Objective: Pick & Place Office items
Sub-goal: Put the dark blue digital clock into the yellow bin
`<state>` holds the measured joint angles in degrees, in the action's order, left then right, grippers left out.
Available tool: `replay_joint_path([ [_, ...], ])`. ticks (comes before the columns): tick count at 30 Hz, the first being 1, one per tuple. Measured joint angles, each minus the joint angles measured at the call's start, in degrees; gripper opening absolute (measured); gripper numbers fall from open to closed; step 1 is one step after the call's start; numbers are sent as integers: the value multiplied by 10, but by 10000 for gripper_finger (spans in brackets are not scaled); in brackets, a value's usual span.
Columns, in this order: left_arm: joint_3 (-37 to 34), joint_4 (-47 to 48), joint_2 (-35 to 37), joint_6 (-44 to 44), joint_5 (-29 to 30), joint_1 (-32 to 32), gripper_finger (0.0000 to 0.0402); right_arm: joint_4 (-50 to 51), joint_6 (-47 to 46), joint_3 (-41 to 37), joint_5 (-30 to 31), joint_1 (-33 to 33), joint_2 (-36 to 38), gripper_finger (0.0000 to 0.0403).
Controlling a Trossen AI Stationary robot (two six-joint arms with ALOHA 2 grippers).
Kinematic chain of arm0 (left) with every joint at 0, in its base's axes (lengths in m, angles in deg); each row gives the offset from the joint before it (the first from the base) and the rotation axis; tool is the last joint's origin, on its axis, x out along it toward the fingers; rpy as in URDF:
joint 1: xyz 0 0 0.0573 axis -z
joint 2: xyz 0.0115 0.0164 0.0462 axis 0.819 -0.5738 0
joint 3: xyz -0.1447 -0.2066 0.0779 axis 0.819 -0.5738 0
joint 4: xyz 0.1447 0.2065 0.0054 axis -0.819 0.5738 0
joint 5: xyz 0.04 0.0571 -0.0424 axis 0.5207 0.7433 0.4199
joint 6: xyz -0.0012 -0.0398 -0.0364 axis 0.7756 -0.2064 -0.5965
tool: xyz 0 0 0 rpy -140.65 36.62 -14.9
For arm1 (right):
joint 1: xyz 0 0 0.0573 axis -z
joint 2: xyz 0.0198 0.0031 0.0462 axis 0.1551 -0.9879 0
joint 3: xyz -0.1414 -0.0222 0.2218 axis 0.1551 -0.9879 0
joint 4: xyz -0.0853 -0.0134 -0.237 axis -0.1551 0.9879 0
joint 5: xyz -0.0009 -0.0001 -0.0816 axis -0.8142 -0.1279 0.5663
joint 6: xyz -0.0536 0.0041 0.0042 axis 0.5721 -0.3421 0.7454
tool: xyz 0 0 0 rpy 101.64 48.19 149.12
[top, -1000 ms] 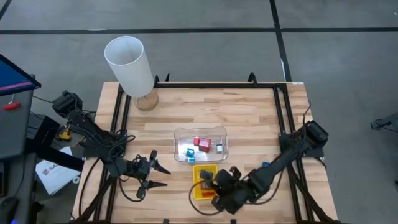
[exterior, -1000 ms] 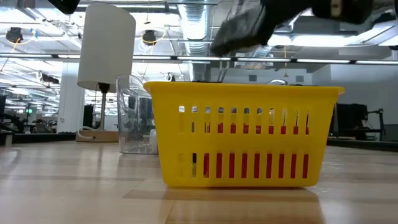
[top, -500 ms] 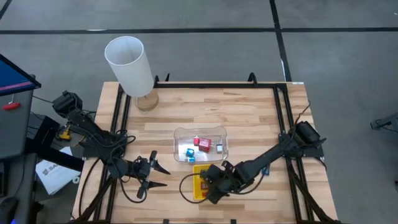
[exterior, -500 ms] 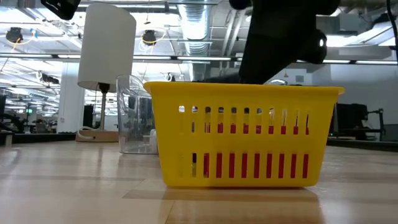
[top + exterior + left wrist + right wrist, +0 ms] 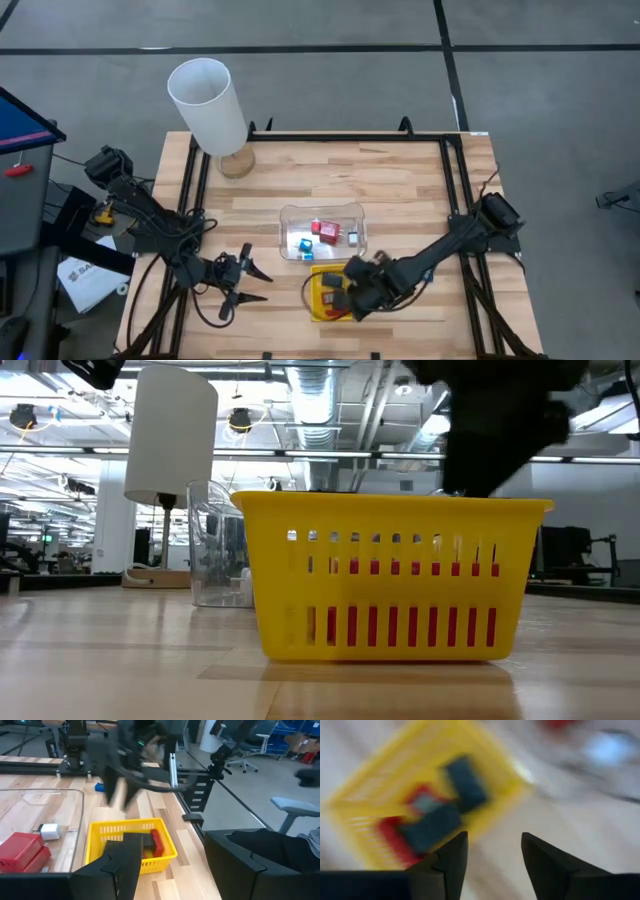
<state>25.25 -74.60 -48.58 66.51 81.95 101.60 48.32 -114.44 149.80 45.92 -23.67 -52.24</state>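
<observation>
Left gripper (image 5: 252, 279) waits with fingers apart beside the clear tray (image 5: 323, 214) holding unsorted office items (image 5: 326, 230), while my right gripper (image 5: 350, 298), fingers apart and empty, is still over the yellow tray (image 5: 318, 306), suggesting black and red pieces (image 5: 437, 817) were deposited.

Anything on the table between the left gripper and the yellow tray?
No: in the high view, bare wood separates the left gripper from the yellow slotted plastic tray.

Two trays: one clear plastic tray (image 5: 323, 231), one yellow tray (image 5: 322, 293). One white cylinder (image 5: 207, 104). Two grippers: left gripper (image 5: 262, 283), right gripper (image 5: 347, 297).
</observation>
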Motion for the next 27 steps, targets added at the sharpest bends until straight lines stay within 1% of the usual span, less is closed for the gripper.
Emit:
replay_joint_path([
  [3,0,0,0,0,0,8,209,110,-94,0,26,-16,20,189],
  [7,0,0,0,1,0,24,209,203,-245,0,32,-59,34,202],
  [13,0,1,0,26,0,42,209,318,-454,-3,-8,-132,25,220],
  [18,0,0,0,65,0,42,209,354,-614,-36,-28,-183,26,248],
  [21,0,-1,1,92,0,36,209,333,-642,-70,-60,-184,25,256],
  [25,0,-2,14,121,0,26,209,271,-641,-118,-56,-153,25,256],
  [27,0,4,23,129,0,23,209,260,-641,-139,-54,-141,25,255],
])
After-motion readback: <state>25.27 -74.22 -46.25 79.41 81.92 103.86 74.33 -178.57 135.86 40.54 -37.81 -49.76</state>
